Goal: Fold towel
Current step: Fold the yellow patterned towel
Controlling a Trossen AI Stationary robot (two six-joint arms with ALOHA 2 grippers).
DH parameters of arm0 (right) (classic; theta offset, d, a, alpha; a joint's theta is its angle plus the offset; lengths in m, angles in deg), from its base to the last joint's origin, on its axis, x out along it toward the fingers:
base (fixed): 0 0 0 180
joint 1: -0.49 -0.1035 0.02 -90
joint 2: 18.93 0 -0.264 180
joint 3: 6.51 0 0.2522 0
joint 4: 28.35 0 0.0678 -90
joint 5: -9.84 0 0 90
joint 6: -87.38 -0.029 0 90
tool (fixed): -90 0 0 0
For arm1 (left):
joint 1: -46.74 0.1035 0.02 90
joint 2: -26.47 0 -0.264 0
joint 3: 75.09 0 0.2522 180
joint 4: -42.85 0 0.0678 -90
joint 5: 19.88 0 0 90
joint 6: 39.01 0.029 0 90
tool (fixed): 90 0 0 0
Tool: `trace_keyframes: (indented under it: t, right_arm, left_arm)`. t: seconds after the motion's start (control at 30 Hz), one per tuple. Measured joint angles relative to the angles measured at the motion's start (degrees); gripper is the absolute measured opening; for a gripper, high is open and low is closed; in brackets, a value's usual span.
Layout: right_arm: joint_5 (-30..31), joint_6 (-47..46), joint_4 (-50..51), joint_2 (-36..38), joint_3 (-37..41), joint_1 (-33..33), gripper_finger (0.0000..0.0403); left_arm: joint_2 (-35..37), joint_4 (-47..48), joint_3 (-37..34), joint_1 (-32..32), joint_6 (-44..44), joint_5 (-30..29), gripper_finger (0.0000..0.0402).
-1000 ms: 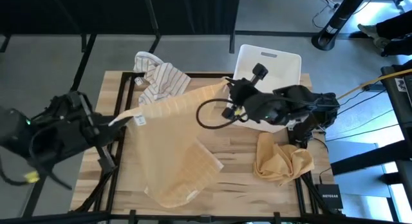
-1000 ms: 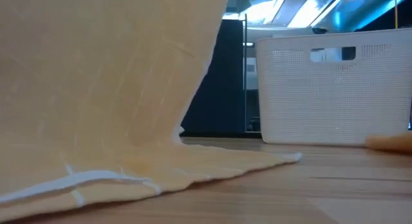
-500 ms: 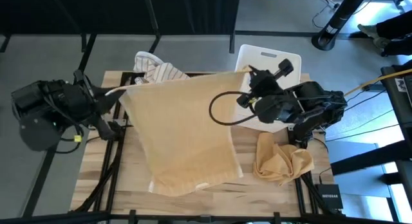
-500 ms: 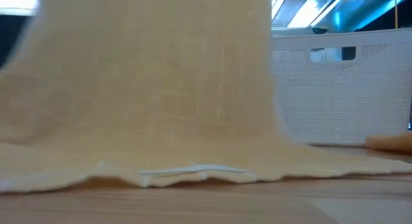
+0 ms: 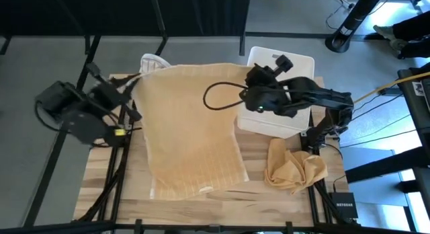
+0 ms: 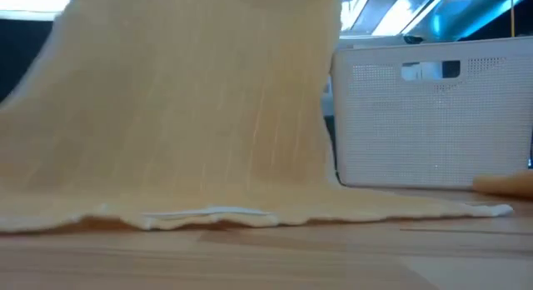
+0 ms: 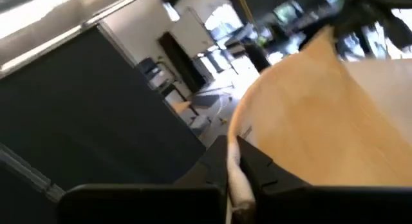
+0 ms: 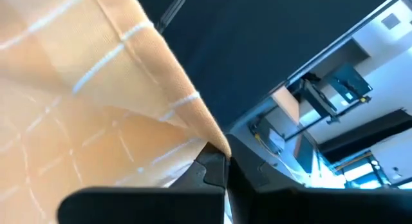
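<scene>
Orange towel (image 5: 191,133) hangs limp from the worktop's (image 5: 269,193) twelve o'clock edge towards six; left pincer (image 7: 233,161) and right pincer (image 8: 222,161) each clamp a top corner. Light, soft cloth: you should keep to corners.

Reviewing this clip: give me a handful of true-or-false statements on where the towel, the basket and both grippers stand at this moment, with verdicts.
1. The left gripper and the right gripper each pinch a top corner of the yellow towel. True.
2. The towel lies flat on the table with no part lifted. False: its upper part is held up, and only its lower edge rests on the wood.
3. The white basket stands at the table's far right corner. True.
4. A second yellow cloth lies inside the basket. False: it lies crumpled on the table, nearer than the basket.
5. The right gripper's jaws are wide open. False: they are shut on the towel's corner.
</scene>
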Motion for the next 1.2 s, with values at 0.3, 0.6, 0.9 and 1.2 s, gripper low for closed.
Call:
trace_keyframes:
  t: [0.3,0.6,0.9,1.2]
  right_arm:
    - [-5.35,2.41,-2.14,0.00,10.51,1.15,0.0002]
    - [-27.10,1.29,-10.19,0.00,21.60,0.40,0.0002]
    - [-41.92,-4.96,-19.53,0.00,29.53,-3.15,0.0004]
    - [-44.72,-11.81,-20.52,-0.37,34.56,-9.42,0.0004]
  left_arm:
    - [1.93,0.06,-15.66,4.55,-1.33,19.12,0.0003]
    - [1.93,-0.04,-27.51,4.46,-23.96,43.54,0.0003]
    - [1.93,0.00,-39.94,0.43,-43.81,61.92,0.0003]
    - [1.93,-0.96,-47.38,-8.07,-53.87,62.36,0.0003]
